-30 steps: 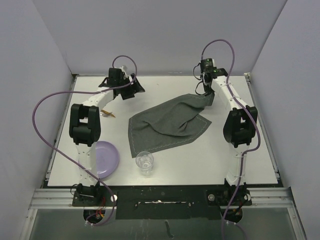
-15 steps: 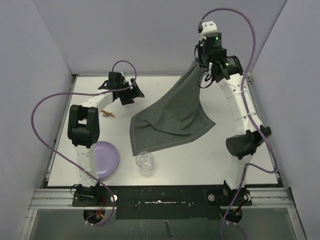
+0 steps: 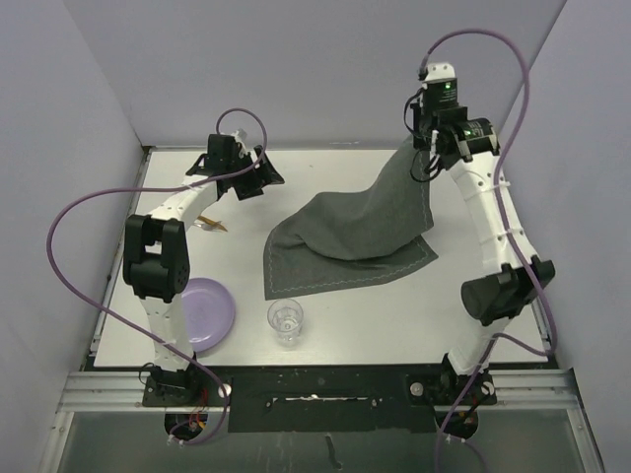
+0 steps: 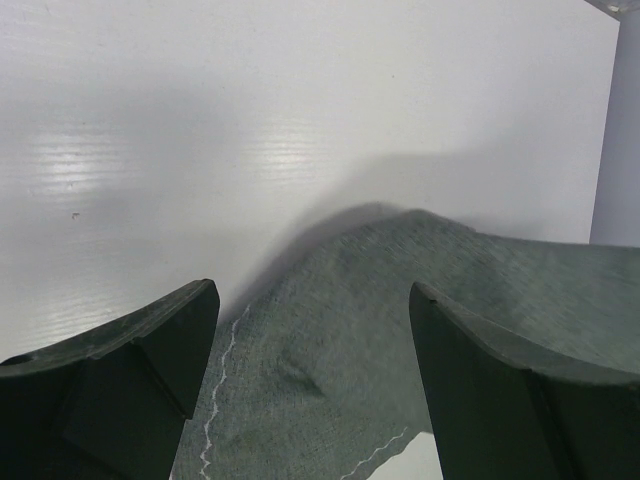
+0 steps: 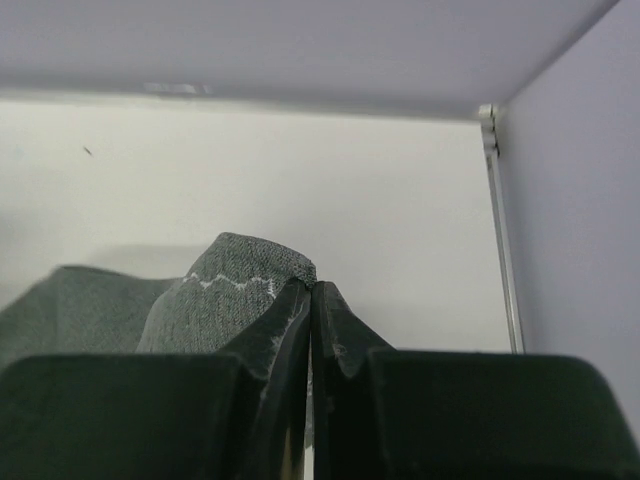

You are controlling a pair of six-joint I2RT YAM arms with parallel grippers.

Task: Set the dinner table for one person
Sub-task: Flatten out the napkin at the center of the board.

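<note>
The white table [image 3: 394, 315] is enclosed by pale walls [image 3: 325, 69] on three sides. A glass [image 3: 286, 320] is set at 6 o'clock and a plate [image 3: 209, 311] at 8. A grey cloth [image 3: 345, 236] is draped centrally. At 1 o'clock its raised corner is pinched by the closed right end effector [image 3: 422, 156]. At 11, the left end effector [image 3: 261, 185] is spread wide, facing the cloth.

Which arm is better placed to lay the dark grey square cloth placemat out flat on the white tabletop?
Right. The right gripper is shut on a stitched corner of the placemat, holding it raised off the white tabletop. The left gripper is open and holds nothing.
</note>
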